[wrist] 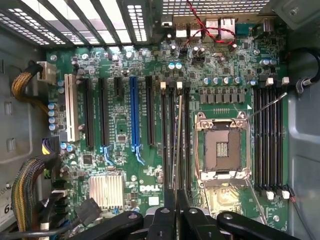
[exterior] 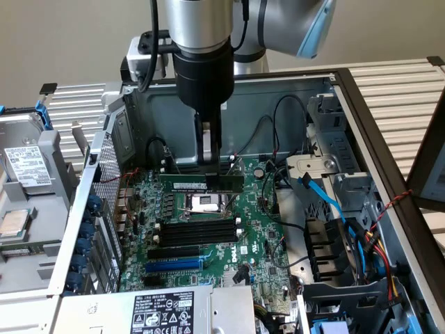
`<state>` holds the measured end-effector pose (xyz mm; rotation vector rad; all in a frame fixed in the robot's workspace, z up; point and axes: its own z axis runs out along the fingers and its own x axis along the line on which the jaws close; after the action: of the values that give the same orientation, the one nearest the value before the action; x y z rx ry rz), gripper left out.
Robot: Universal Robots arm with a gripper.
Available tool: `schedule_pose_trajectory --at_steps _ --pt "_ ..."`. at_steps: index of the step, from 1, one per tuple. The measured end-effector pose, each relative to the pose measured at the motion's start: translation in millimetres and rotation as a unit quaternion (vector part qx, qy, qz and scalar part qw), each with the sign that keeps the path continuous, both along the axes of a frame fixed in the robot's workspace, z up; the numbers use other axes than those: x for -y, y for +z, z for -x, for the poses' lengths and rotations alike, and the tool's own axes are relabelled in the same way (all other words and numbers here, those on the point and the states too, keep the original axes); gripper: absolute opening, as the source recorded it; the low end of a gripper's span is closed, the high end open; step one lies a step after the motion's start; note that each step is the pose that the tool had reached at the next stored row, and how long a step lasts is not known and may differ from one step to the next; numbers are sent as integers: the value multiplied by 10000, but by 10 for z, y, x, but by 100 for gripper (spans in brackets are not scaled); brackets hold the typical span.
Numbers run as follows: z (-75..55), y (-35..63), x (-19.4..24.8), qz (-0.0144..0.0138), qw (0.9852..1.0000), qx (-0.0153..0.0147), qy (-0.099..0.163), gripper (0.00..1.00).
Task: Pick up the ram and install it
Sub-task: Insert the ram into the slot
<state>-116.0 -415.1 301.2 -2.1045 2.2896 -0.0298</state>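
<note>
We see the gripper (exterior: 211,174) clenched on the ram (exterior: 181,184), which hangs level above the empty slots beside the CPU socket (exterior: 205,204). We judge the ram light, stiff and thin, but fragile. The hold belongs on its flat faces near the middle, away from the contact edge.

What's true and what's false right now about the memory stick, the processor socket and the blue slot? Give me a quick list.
1. The end effector grips the memory stick. True.
2. The memory stick is seated in a slot. False: it hangs in the air above the board.
3. A cooler covers the processor socket. False: the socket is bare.
4. The blue slot is empty. True.
</note>
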Motion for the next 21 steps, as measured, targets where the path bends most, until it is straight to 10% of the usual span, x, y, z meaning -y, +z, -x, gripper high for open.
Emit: schedule_pose_trajectory --at_steps 8,14,21 --pt "88 -141 -109 3 10000 24 28 13" --pt "94 -214 -207 42 9999 104 127 13" --pt "151 -317 -224 58 9997 183 154 13"
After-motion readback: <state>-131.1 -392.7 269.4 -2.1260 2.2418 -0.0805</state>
